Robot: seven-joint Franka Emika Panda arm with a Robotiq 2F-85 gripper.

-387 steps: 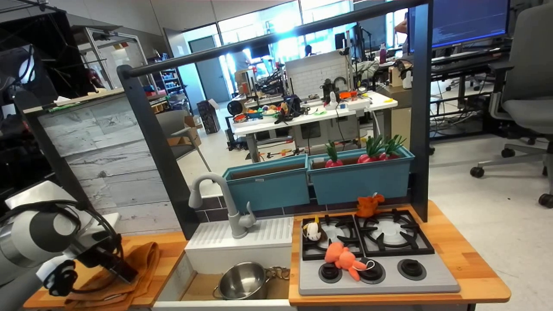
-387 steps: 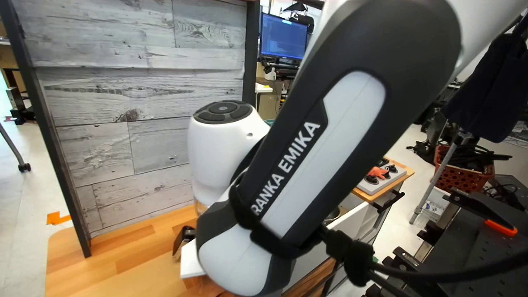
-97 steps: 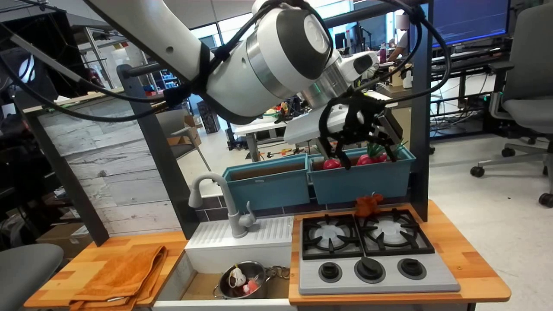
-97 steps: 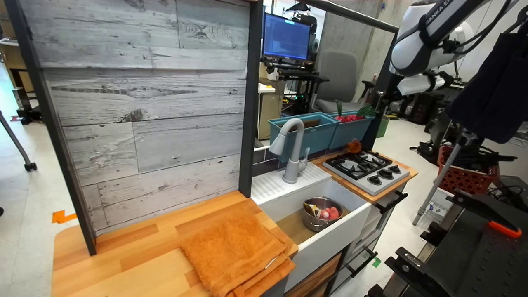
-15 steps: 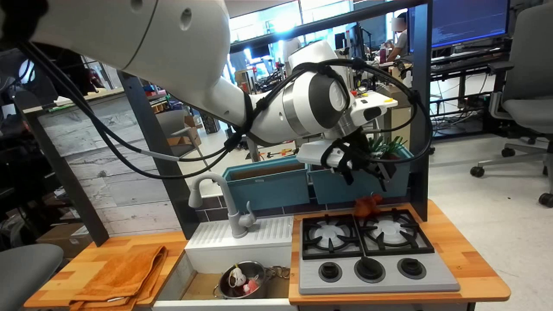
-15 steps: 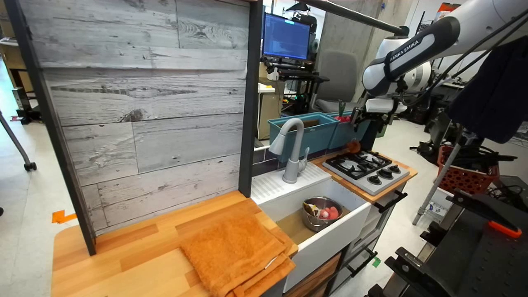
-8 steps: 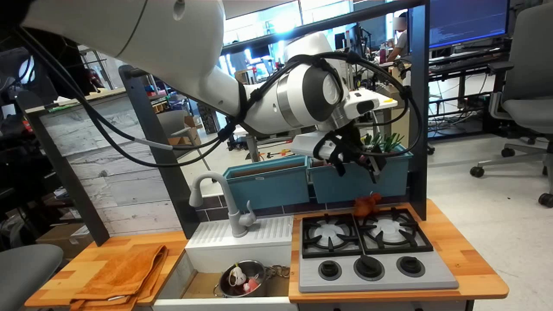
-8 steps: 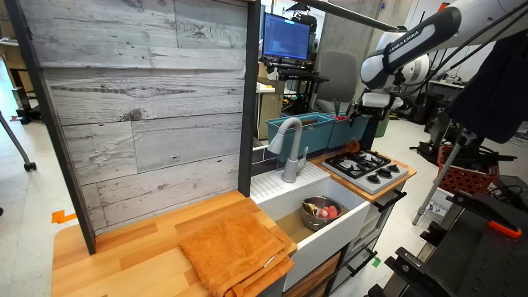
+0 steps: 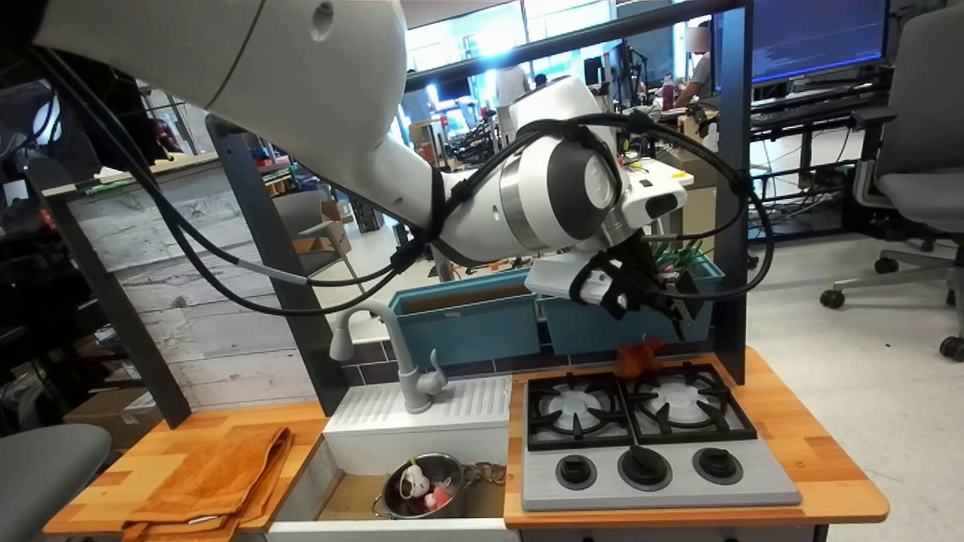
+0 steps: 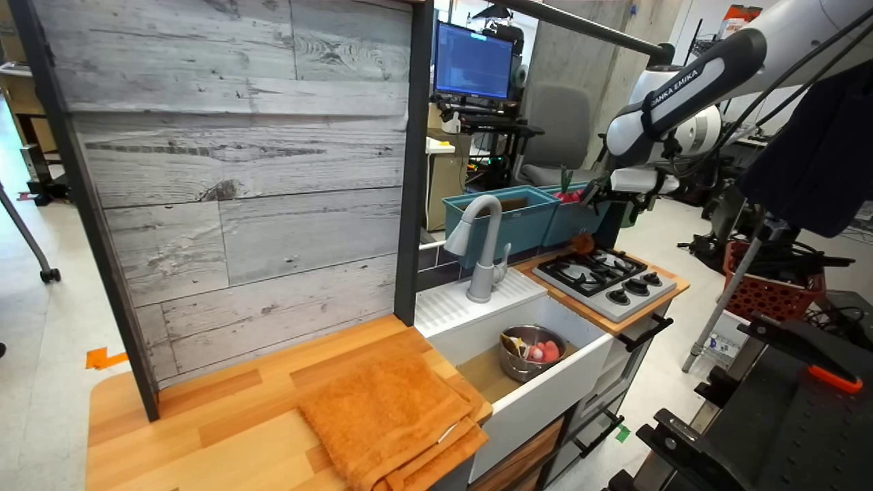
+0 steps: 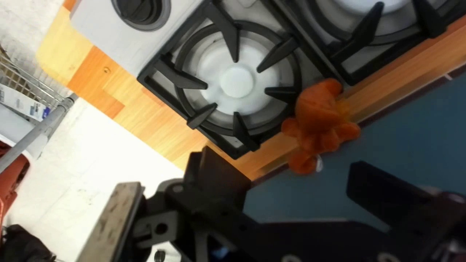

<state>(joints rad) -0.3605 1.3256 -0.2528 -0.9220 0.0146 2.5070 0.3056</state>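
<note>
Gripper (image 9: 650,321) hangs, jaws spread and empty, above orange plush toy (image 11: 316,118) at back edge of stove (image 9: 607,463), toy's length running roughly crosswise to the jaws' opening.

A black two-fingered claw (image 10: 609,210) is hovering above the far-right grey stove (image 10: 617,311), near a small rounded orange toy (image 10: 583,243). A round metal pot (image 10: 522,368) is standing in the white sink (image 10: 545,417); a folded orange cloth (image 10: 389,412) is lying on the near wooden tabletop (image 10: 232,440).
</note>
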